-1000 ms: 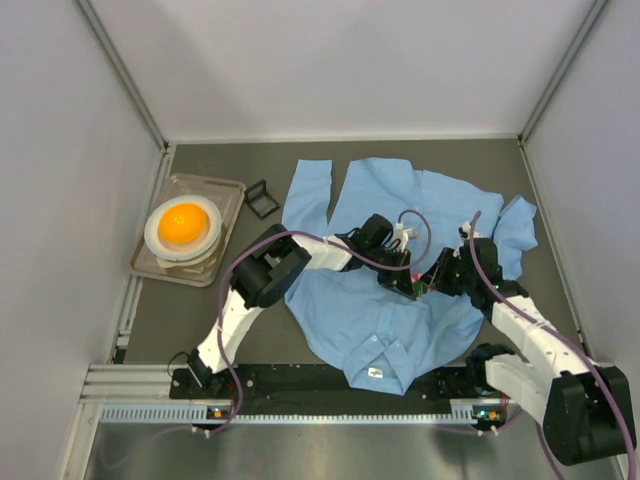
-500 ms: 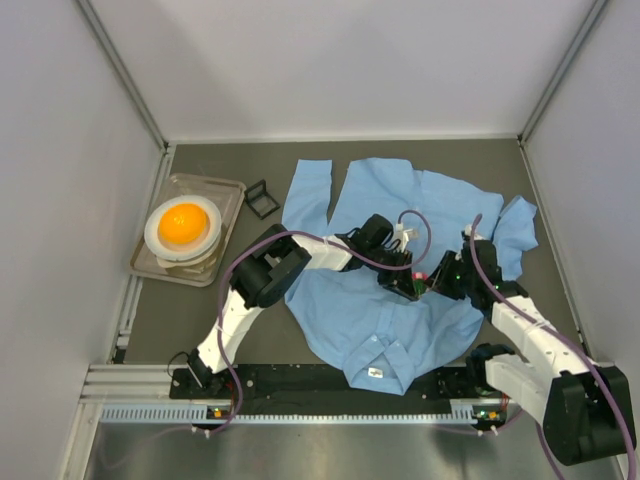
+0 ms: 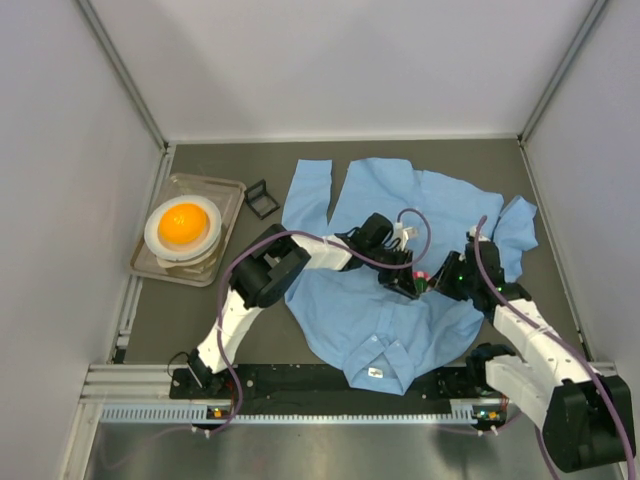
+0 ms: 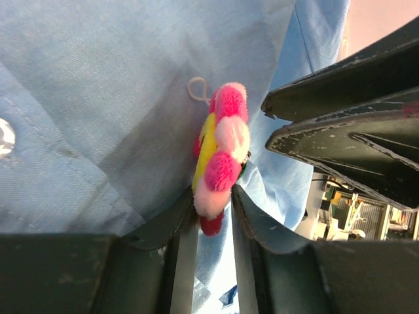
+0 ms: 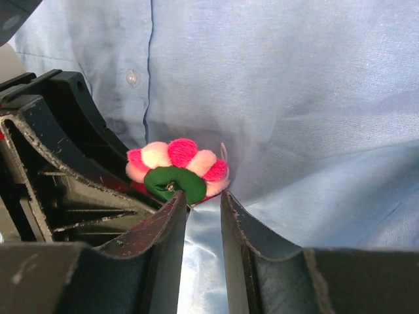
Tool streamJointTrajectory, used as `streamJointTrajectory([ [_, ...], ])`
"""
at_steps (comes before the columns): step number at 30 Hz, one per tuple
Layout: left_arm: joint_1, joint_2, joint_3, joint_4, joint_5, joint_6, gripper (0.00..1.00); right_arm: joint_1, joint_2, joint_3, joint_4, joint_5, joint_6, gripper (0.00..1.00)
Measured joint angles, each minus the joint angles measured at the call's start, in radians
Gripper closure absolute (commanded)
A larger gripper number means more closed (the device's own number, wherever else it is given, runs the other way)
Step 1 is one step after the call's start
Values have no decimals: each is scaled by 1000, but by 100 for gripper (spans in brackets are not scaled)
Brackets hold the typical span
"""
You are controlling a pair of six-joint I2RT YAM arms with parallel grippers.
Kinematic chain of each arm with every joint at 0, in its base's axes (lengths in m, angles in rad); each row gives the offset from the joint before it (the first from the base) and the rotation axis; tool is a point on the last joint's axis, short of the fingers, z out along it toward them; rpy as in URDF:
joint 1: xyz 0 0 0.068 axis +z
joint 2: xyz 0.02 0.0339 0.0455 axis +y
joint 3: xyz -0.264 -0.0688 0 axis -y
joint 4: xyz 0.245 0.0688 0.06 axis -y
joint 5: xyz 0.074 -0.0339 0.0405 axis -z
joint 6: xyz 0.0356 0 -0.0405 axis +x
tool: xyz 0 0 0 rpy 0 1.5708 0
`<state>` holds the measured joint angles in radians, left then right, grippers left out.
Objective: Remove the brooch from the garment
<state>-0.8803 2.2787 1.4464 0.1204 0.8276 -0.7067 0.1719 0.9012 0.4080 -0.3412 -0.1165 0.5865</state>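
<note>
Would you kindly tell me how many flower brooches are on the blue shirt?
1: the brooch sits near the middle of the shirt's front; others could be hidden from view.

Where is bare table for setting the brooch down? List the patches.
Bare table on the near side of the tray, left of the left arm; also the strip behind the shirt along the back wall. Crowded: the shirt's middle, where the right arm meets the left at the brooch.

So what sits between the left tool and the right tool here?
The brooch, pinched in the left tool, with the right tool just past it; garment behind. Both wrist views show it.
</note>
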Motion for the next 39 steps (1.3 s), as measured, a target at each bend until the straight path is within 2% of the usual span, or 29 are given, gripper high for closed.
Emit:
streamJointTrajectory([
  [2, 3, 0, 0, 3, -6, -4, 63, 0, -10, 0, 0, -1, 0, 72],
  [7, 8, 2, 0, 21, -7, -25, 61, 0, -8, 1, -4, -2, -7, 75],
  [12, 11, 3, 0, 45, -24, -47, 70, 0, 20, 1, -5, -11, -9, 78],
  [18, 14, 6, -3, 82, -40, -82, 74, 0, 24, 1, -6, -16, -11, 80],
  [23, 15, 6, -12, 109, -44, -103, 64, 2, 24, 1, -6, -16, -11, 83],
  [26, 15, 6, -25, 114, -56, -106, 63, 3, 27, 1, -4, -17, -10, 85],
  [39, 15, 6, -35, 126, -85, -113, 94, 16, 37, 1, 1, -25, -7, 89],
])
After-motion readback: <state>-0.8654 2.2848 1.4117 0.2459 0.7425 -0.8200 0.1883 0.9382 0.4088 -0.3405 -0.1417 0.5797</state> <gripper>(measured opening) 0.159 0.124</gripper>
